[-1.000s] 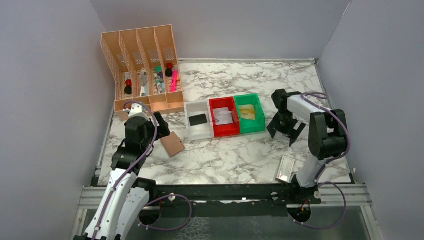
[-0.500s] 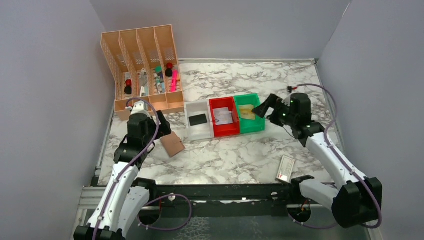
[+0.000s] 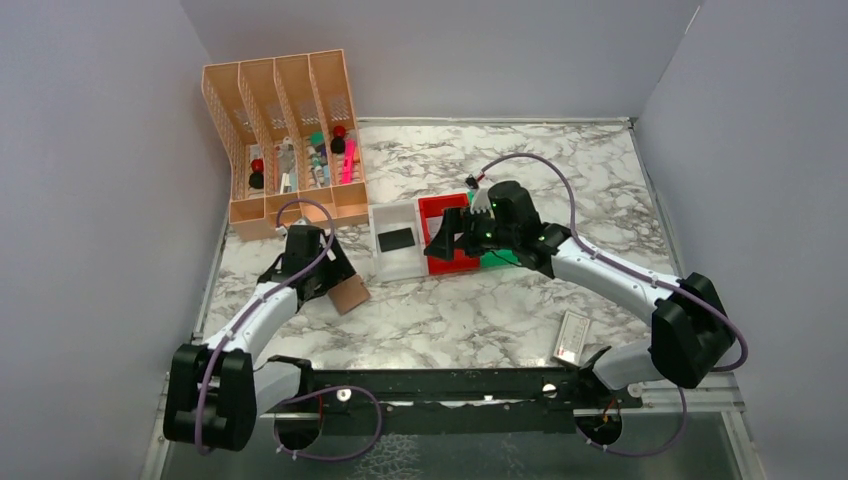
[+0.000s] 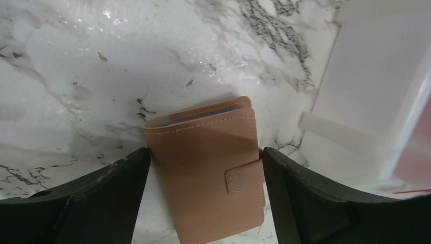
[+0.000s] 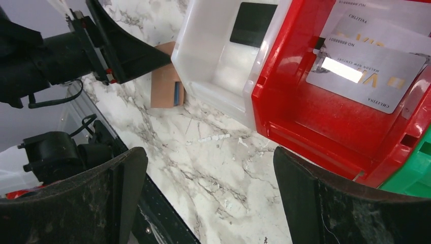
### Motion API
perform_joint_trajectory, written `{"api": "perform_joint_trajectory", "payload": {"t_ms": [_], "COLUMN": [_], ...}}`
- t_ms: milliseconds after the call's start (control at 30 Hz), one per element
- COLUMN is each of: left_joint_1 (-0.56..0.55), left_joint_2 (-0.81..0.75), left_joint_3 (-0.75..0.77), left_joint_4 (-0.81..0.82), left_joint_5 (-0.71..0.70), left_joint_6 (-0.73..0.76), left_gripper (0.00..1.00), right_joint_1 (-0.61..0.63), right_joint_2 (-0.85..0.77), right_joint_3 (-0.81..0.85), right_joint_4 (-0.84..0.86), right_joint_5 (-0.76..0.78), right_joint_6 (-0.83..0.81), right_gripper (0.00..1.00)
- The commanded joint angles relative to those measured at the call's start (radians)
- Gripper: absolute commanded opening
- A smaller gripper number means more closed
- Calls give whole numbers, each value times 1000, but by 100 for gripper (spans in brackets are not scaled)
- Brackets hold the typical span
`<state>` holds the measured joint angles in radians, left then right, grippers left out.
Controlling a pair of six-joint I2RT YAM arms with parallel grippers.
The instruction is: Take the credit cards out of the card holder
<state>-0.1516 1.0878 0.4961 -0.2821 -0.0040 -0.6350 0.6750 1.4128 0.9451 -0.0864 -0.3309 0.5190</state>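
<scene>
At the far left, the left gripper (image 4: 204, 152) had come down onto the card holder (image 4: 208, 173), which lay shut on the marble worktop (image 3: 480, 310) just left of the white bin (image 3: 395, 270), where it lay a second earlier. The fingers (image 4: 122, 188) had begun to draw in from full spread and stood against both long sides of the card holder, touching or all but touching. Whether they had yet clamped it could not be told. A thin blue edge showed at the card holder's mouth, so a card probably remained inside. A dark card (image 3: 396, 239) lay in the white bin and pale cards (image 5: 366, 76) in the red bin (image 5: 305, 122), so part of the task appeared done. The right gripper (image 5: 209, 152) had swung across from the right side of the worktop and hovered over the red bin's front, its fingers fully released and empty. This was judged an approach to draw out the next card while the left arm steadied the card holder.
</scene>
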Motion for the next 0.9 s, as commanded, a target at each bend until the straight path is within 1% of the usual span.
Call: {"api": "perform_joint_trajectory", "payload": {"t_ms": [0, 100, 167, 233, 300, 367, 400, 467, 500, 567, 633, 733, 767, 833, 867], "left_joint_1": [-6, -27, -60, -89, -113, -132, -135, -153, -167, -191, -206, -240, -246, -265, -270], "left_joint_2": [71, 119, 142, 170, 205, 222, 222, 200, 178, 128, 75, 4, -15, -58, -80], "left_joint_3": [3, 13, 1, -6, -12, -22, -26, -47, -63, -76, -83, -117, -128, -152, -164], "left_joint_4": [69, 40, 40, 33, 7, -12, -23, -27, -24, -25, -27, -19, -24, -27, -26], "left_joint_5": [8, -13, -13, 1, 10, 44, 63, 75, 66, 47, 62, 54, 56, 60, 62], "left_joint_6": [-41, -30, -49, -50, -42, -40, -37, -46, -56, -71, -89, -123, -132, -170, -191], "left_gripper": [81, 82, 79, 73, 65, 60, 57, 51, 48, 41, 34, 33, 30, 27, 26], "right_joint_1": [6, 5, 6, 6, 6, 6, 6, 6, 6, 5, 5, 0, -7, -25, -53], "right_joint_2": [14, 12, -17, -53, -82, -100, -108, -113, -103, -66, -13, 70, 92, 117, 119], "right_joint_3": [34, 44, 20, -9, -33, -64, -79, -117, -128, -136, -112, -78, -76, -98, -120], "right_joint_4": [24, -92, -187, -319, -509, -666, -718, -774, -829, -941, -1009, -1089, -1118, -1126, -1128], "right_joint_5": [37, 125, 193, 277, 359, 381, 383, 407, 447, 529, 585, 689, 716, 762, 776], "right_joint_6": [-32, 3, 65, 167, 331, 441, 480, 529, 589, 672, 702, 772, 793, 827, 846], "right_gripper": [99, 99, 99, 99, 99, 99, 99, 99, 99, 99, 99, 99, 99, 99, 99]}}
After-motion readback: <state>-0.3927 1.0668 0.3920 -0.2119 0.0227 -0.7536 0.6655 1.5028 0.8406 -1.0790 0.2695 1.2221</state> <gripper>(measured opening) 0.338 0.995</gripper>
